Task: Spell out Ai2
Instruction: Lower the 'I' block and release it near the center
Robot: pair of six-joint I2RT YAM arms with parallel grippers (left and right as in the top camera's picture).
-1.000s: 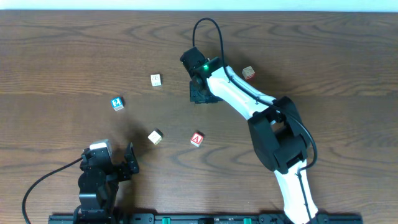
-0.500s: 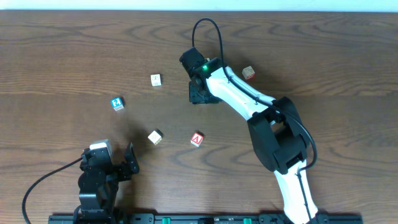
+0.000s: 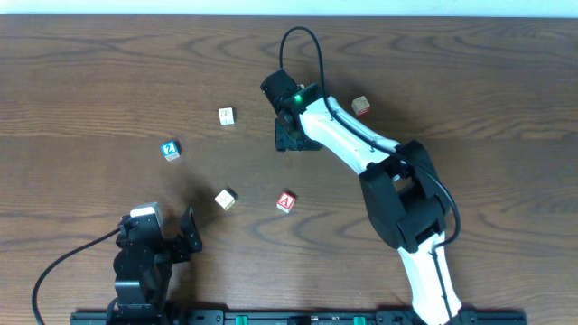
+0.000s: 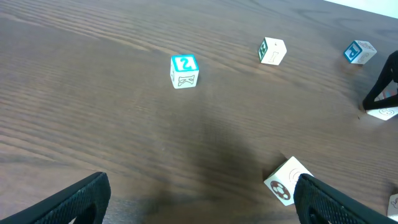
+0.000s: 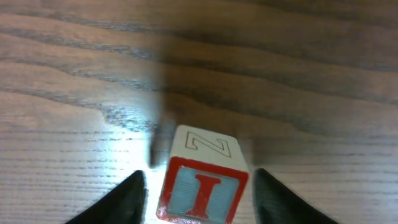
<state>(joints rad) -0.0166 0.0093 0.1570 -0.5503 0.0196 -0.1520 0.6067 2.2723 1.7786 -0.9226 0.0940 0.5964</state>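
Note:
My right gripper (image 5: 198, 190) is open and low over the table, one finger on each side of a red-framed block with a red letter I (image 5: 202, 186); small gaps show on both sides. In the overhead view this gripper (image 3: 289, 135) hides the block. A red A block (image 3: 286, 201) lies nearer the front. A blue 2 block (image 3: 170, 150) lies to the left, and also shows in the left wrist view (image 4: 185, 70). My left gripper (image 3: 185, 233) is open and empty at the front left, near a white block.
A white block with a green side (image 3: 226, 116) lies left of the right gripper. A white soccer-ball block (image 3: 225, 199) lies beside the A block and near my left gripper's right finger (image 4: 287, 180). Another block (image 3: 360, 106) sits behind the right arm.
The right gripper has opened wider around the I block. The left arm and the other blocks have not moved.

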